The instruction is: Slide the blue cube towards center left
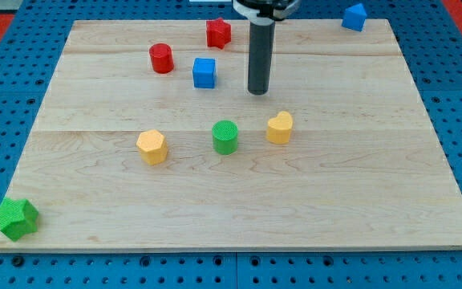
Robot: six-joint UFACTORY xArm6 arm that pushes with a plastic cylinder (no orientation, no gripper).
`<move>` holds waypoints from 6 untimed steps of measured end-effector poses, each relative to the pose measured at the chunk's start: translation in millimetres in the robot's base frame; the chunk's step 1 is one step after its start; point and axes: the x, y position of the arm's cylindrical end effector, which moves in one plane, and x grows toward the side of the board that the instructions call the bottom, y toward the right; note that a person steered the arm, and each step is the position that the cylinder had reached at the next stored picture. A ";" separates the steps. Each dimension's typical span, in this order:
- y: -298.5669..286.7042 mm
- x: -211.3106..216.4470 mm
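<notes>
The blue cube sits on the wooden worktop toward its top edge, left of the middle, with the red cylinder near it on the view's left. My tip rests just right of the cube, apart from it. The rod carries no hand, so nothing opens or closes. Along the worktop's middle sit a yellow hexagon, green cylinder and yellow heart.
</notes>
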 end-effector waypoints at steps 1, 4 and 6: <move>-17.5 -23.7; -126.9 -30.2; -163.6 -30.2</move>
